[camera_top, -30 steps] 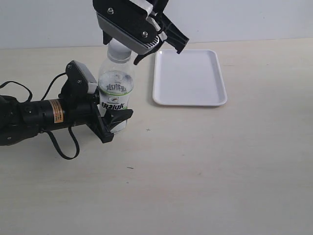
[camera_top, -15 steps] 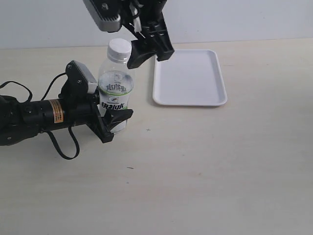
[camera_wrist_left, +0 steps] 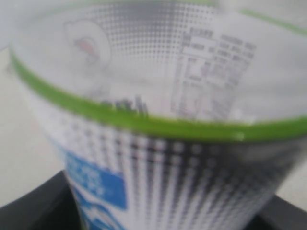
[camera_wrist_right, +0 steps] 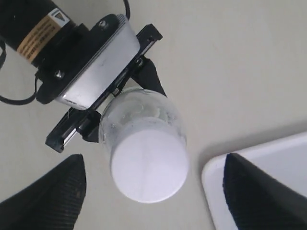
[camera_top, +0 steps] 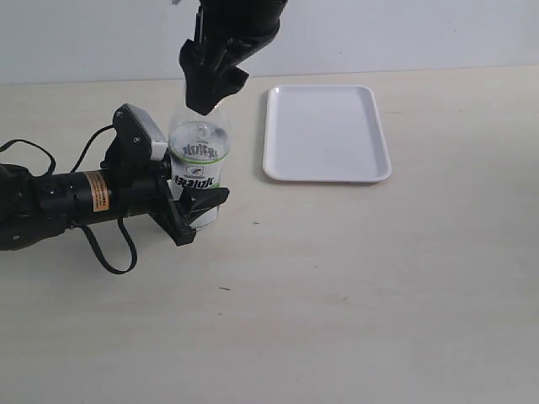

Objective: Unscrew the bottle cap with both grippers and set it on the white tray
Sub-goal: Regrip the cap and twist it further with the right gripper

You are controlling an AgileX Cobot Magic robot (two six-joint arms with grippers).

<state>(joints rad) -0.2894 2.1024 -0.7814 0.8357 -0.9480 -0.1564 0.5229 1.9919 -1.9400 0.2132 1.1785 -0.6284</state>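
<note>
Exterior view has the right gripper (camera_top: 205, 94) turned about its wrist since a second ago. Then its jaws were already over the cap at another angle; now they hang straight down over the neck of the bottle (camera_top: 200, 164) and hide its top. From the right wrist view the jaws stand wide apart, one black finger on each side of the bottle cap (camera_wrist_right: 147, 165), and neither touches it. The cap sits screwed on the bottle, though the unscrewing has likely begun. This turn looks like the lining-up for another grip. How far above the cap the fingers hang I cannot say for sure.

The left gripper (camera_top: 189, 183) has not shifted. It lies low along the worktop (camera_top: 354, 286) with its jaws clamped on the labelled body of the bottle, holding it upright. Its own camera gives only a blurred label.

The tray lies near the bottle on the right arm's side, with nothing on it and nothing standing between the two.
</note>
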